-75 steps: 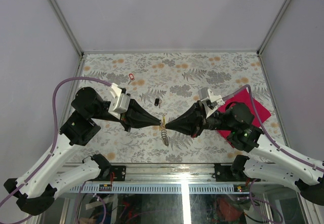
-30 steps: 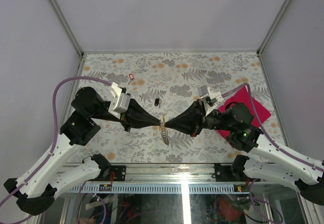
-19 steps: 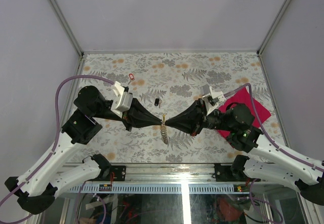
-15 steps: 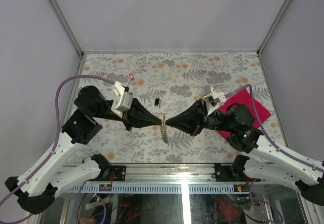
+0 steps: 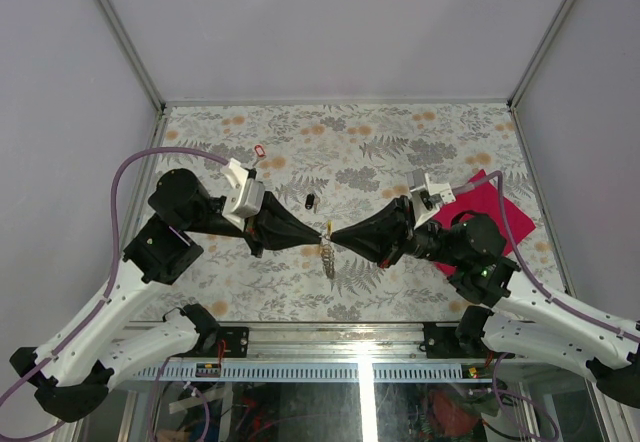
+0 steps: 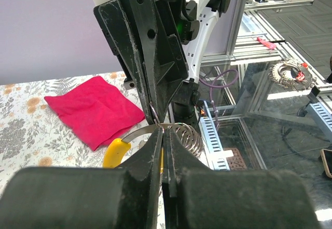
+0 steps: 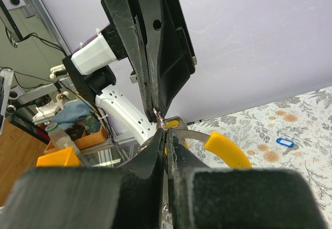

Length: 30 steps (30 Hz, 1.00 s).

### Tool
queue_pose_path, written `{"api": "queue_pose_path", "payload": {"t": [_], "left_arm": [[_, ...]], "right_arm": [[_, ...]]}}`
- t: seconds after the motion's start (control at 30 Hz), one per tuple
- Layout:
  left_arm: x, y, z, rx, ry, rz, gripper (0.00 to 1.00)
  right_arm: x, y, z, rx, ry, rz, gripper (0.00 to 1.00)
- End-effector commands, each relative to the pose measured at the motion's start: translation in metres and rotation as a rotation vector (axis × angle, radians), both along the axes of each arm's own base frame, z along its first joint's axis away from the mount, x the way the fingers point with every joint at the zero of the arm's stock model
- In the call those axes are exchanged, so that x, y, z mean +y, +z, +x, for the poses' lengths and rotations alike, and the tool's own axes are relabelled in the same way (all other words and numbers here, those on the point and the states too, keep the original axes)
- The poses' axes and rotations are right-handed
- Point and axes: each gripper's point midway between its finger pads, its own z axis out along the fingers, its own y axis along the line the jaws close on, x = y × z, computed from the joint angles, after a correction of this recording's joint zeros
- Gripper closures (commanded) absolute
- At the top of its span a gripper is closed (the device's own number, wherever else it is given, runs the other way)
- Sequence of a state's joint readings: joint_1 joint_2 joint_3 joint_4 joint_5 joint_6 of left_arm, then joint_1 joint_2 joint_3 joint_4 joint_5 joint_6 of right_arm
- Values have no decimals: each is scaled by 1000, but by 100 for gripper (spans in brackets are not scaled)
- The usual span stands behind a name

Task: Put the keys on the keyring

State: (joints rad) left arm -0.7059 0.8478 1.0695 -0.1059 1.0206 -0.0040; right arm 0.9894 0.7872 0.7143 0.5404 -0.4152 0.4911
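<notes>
My left gripper (image 5: 321,231) and right gripper (image 5: 334,233) meet tip to tip above the table's middle, both shut. The keyring (image 5: 328,256) hangs below the tips. In the left wrist view its silvery band (image 6: 136,132), yellow piece (image 6: 116,152) and a wire coil (image 6: 188,136) sit at my shut left gripper (image 6: 165,133). In the right wrist view the yellow piece (image 7: 227,148) curves beside my shut right gripper (image 7: 166,133). A thin wire loop (image 7: 158,117) joins the tips. A black key (image 5: 310,201), a red key (image 5: 260,150) and a blue key (image 7: 284,142) lie on the table.
A magenta cloth (image 5: 486,210) lies on the floral table top under the right arm; it also shows in the left wrist view (image 6: 93,108). Grey walls and metal frame posts (image 5: 120,37) enclose the table on three sides.
The right wrist has turned slightly. Both grippers stay shut together and the keyring still hangs below.
</notes>
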Motion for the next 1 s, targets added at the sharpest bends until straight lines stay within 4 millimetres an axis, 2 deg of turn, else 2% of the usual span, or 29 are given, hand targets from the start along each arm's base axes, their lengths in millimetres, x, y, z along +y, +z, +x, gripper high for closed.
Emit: {"api": "queue_pose_path", "payload": {"t": [0.0,0.2,0.4,0.5,0.8,0.97], "left_arm": [[0,2,-7,-13,-32,-9,99],[-3,-1,-4,-4,-32,-1,95],[-4,0,-4,-4,-28,-2,84],[-3,6,-3,-4,-11,-23,78],[6,38,2,-13,98,-185,71],[7,43,1,-5,96,-228,67]], "right_arm": [[-16,45,8,-42,-79,177,100],[-20,58,10,-40,-94,249,100],[-20,63,10,-45,-87,267,100],[-18,57,6,-89,-76,236,100],[-20,42,0,-202,-83,163,100],[-19,35,-4,-250,-72,107,100]]}}
